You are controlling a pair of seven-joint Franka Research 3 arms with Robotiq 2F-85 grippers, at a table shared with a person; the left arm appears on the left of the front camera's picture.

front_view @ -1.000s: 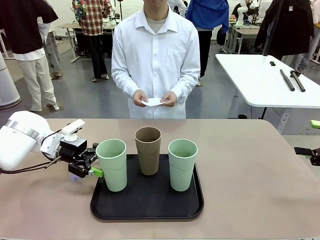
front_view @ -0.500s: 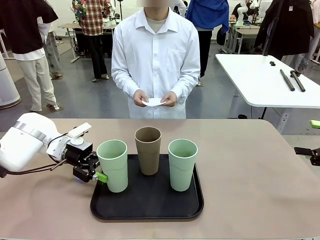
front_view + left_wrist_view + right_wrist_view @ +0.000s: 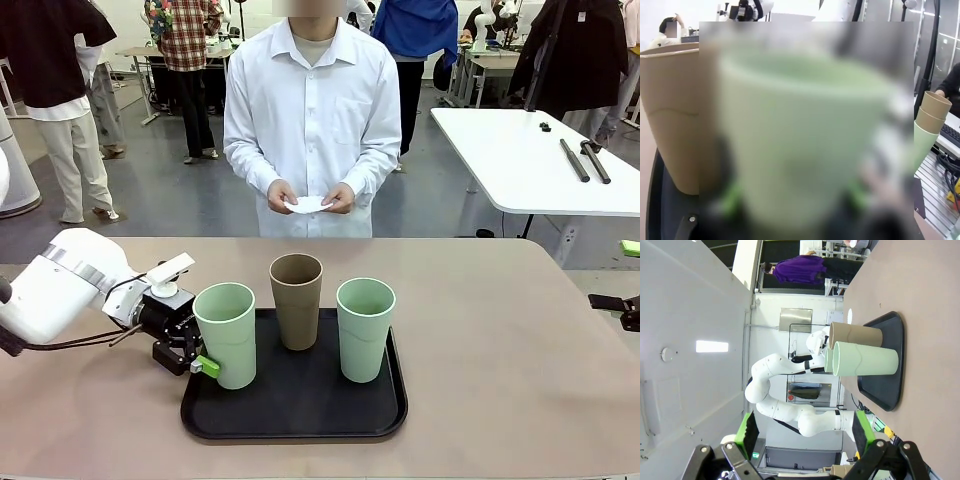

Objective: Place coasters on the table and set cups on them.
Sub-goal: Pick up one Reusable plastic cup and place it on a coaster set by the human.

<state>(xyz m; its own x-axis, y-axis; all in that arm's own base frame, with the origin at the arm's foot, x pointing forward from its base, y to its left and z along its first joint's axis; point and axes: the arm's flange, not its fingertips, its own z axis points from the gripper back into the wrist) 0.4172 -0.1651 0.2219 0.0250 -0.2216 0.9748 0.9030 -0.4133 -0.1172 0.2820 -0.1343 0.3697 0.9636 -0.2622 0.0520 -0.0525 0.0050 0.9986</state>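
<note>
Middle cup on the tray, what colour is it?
Brown; the middle cup shows best in the front view.

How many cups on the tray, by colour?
Green cups: 2
Brown cup: 1
Total: 3, all standing on the tray

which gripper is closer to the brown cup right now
Left. The left gripper is at the pale green cup beside the brown cup; the right gripper is at the table's right edge.
</note>
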